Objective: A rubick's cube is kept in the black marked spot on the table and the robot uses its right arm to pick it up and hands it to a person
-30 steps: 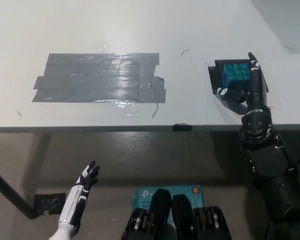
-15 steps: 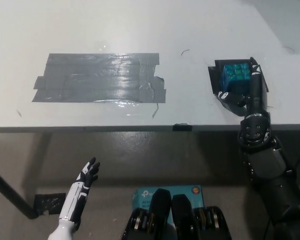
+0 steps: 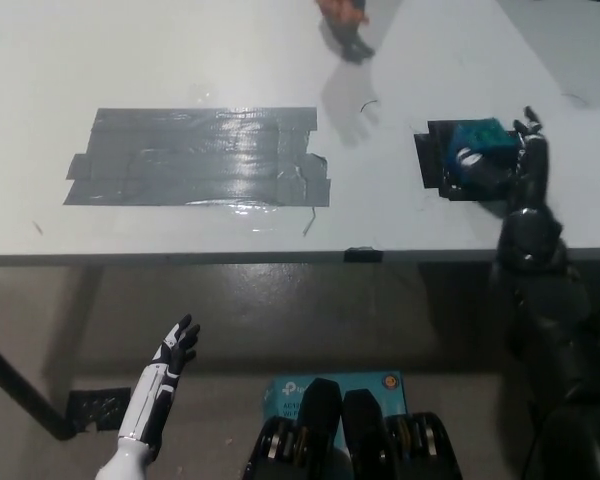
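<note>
The Rubik's cube [image 3: 477, 138], showing mostly teal faces, sits over the black marked spot [image 3: 432, 160] at the table's right side. My black right hand [image 3: 510, 165] is wrapped around it, with the thumb across its near side and the fingers [image 3: 532, 130] behind its right side. Whether the cube rests on the mark or hangs just above it, I cannot tell. My white left hand [image 3: 165, 385] rests below the table edge at the lower left, fingers apart and empty. A person's hand [image 3: 342, 15] shows at the top edge over the table.
A large patch of grey tape [image 3: 200, 155] covers the middle left of the white table [image 3: 400, 220]. The table's front edge runs across the middle of the view. A teal box [image 3: 370, 385] lies on the floor below.
My right hand has closed tighter on the cube and shifted it slightly right and away. A person's hand has come in at the top edge. The left hand has not moved.
</note>
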`<state>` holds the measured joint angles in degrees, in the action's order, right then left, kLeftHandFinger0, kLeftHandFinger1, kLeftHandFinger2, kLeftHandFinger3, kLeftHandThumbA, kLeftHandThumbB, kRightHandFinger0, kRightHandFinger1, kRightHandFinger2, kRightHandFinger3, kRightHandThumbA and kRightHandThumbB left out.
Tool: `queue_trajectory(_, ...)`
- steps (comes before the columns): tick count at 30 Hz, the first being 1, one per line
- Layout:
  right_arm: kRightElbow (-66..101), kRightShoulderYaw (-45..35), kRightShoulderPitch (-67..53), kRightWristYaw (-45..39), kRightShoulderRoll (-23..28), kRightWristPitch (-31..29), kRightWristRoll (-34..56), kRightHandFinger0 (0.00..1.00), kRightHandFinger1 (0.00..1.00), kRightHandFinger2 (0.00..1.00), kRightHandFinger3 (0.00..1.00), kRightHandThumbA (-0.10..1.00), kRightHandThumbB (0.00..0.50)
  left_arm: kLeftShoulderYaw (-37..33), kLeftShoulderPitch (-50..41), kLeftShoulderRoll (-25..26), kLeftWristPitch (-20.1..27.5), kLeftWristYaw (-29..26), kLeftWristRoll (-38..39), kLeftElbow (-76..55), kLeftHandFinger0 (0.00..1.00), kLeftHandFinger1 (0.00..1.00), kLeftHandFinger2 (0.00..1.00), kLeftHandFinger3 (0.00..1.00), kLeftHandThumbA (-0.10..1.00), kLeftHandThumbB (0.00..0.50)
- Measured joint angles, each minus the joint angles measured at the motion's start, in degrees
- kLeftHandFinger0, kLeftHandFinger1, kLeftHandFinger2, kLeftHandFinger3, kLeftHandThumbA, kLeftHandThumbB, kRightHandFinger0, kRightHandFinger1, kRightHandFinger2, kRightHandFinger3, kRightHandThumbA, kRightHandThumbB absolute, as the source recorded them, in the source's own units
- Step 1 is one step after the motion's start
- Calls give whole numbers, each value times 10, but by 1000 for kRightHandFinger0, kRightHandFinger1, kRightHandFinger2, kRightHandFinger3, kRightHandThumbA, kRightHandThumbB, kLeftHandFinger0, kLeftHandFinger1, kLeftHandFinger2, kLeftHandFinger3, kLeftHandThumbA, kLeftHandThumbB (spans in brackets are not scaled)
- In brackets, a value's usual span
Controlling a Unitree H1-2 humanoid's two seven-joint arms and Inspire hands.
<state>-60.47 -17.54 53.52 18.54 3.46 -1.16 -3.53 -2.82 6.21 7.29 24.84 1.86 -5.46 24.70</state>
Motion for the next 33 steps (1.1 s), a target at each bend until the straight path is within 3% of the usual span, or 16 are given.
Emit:
queue_trajectory(1,-12,-15,7,-1,3,0,10,0,252,671,704,481,412,0,0,0,0,0,0,0,1000,1000,1000,1000,1000,81)
queue_trajectory(3,-48,-45,26,-3,11,-2,31,0,218,613,404,531,410,0,0,0,0,0,0,0,1000,1000,1000,1000,1000,74)
queue_trajectory(4,-63,-56,35,-4,14,-2,39,0,186,575,573,535,406,1,0,0,0,0,0,0,1000,1000,1000,1000,1000,73)
queue_trajectory(8,-126,-76,66,-5,23,-13,67,0,96,451,543,557,401,2,8,0,0,0,-1,0,1000,1000,1000,1000,1000,72)
queue_trajectory(10,-135,-74,68,-5,25,-19,69,0,88,434,491,547,404,2,12,0,0,0,0,0,1000,1000,1000,1000,1000,71)
queue_trajectory(11,-138,-70,68,-5,25,-22,69,0,102,443,351,547,402,3,13,0,0,0,0,0,1000,1000,1000,1000,1000,67)
queue_trajectory(13,-146,-55,68,-5,26,-32,69,0,145,478,447,554,402,3,15,0,0,0,0,0,1000,1000,1000,1000,1000,65)
queue_trajectory(19,-153,-29,68,-2,26,-46,68,91,324,589,336,515,385,5,16,1,0,0,0,1,1000,1000,1000,1000,1000,67)
queue_trajectory(20,-153,-27,68,-1,26,-47,68,115,356,615,186,485,386,5,17,1,0,0,0,1,1000,1000,1000,1000,1000,60)
queue_trajectory(22,-153,-23,68,0,26,-50,68,113,358,618,176,459,378,5,19,1,0,0,0,2,1000,1000,1000,1000,1000,58)
queue_trajectory(23,-153,-21,68,1,25,-51,68,50,320,595,180,334,349,5,20,1,0,0,0,2,1000,1000,1000,1000,1000,63)
queue_trajectory(25,-154,-19,68,3,25,-56,69,29,308,600,168,303,346,5,22,2,0,0,0,3,1000,1000,1000,1000,1000,64)
queue_trajectory(27,-154,-23,67,3,24,-64,76,7,281,572,8,199,319,5,25,2,0,0,0,3,1000,1000,1000,1000,1000,70)
queue_trajectory(29,-151,-36,67,1,22,-73,86,0,270,641,35,-60,236,5,26,2,0,0,0,3,1000,1000,1000,1000,1000,69)
queue_trajectory(32,-141,-51,66,-6,15,-90,104,0,250,697,174,-98,167,5,28,2,0,0,-1,3,1000,1000,1000,1000,1000,62)
queue_trajectory(33,-125,-54,64,-6,6,-96,112,0,261,724,322,-100,161,5,28,2,0,0,-1,3,1000,1000,1000,1000,1000,61)
